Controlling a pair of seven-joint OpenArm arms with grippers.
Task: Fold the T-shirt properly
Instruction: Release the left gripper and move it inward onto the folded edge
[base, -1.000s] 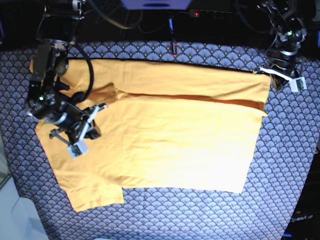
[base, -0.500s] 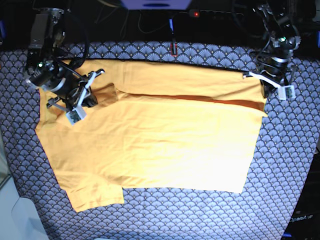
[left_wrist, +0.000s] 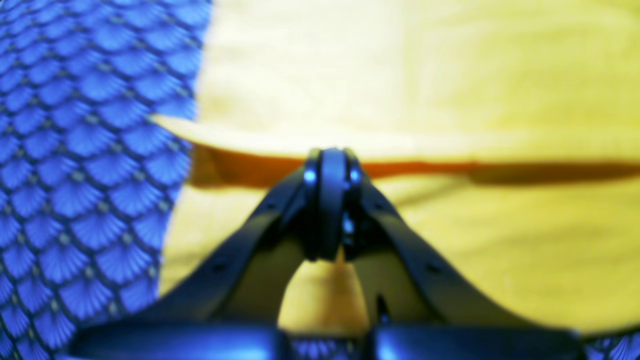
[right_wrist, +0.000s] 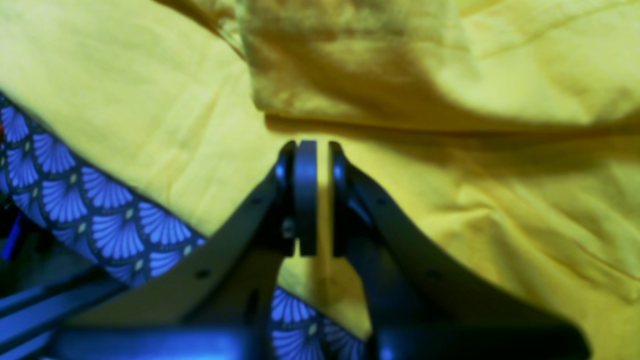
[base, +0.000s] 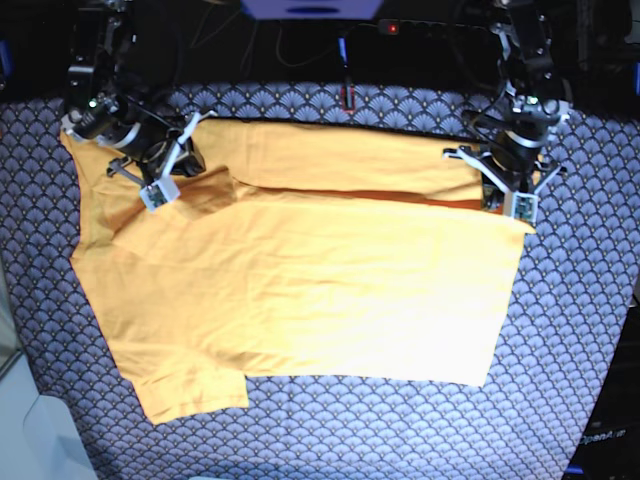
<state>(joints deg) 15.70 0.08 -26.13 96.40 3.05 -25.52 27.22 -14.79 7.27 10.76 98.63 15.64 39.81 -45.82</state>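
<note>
The T-shirt (base: 300, 280) lay spread across the scallop-patterned tablecloth (base: 570, 330), its far long edge already folded over toward the middle so a darker crease ran along it. My left gripper (left_wrist: 330, 165) hung over the hem end of that fold with its fingers pressed fully together and no cloth between them. My right gripper (right_wrist: 312, 150) hovered just short of the bunched sleeve flap near the collar, its fingers nearly together with only a thin slit left, and nothing was held there either. I judged the danger plain: if I went down like this, both sets of tips would only push the soft cotton, wrinkling the fold or dragging it open. Uneven contact at the two ends could also skew the crease.
</note>
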